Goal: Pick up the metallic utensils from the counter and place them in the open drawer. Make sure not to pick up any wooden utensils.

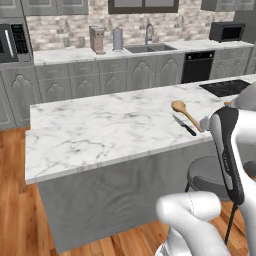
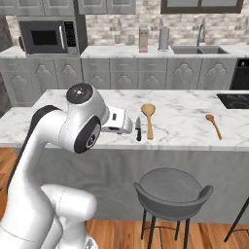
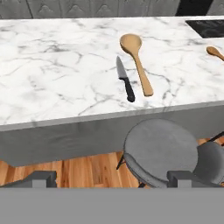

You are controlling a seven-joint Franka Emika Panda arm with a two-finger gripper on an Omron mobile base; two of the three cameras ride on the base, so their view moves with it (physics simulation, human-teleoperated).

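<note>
Knife (image 3: 124,80), silver blade and black handle, lies flat on the white marble worktop (image 3: 52,74) near its front edge, blade pointing away from the edge. In the hand view it sits ahead of the jaws (image 3: 112,178) and well apart from them, roughly on the line between the two dark fingertips (image 3: 40,177). The jaws stand wide, released, grasping nothing, and are held out in front of the worktop's edge, above the wooden floor (image 3: 78,170).

Wooden spoon (image 3: 136,61), light tan with an oval bowl, lies just beside the knife on its right as seen from the jaws, handle end toward the worktop edge and bowl farther off. The two utensils run nearly parallel, apart by a narrow gap.

A second, smaller brown spoon (image 2: 213,125) lies farther right along the worktop, well apart from the knife; it looks wooden too.

A round grey stool (image 3: 161,149) stands below the worktop edge, between the jaws and the utensils and slightly right of them.
</note>
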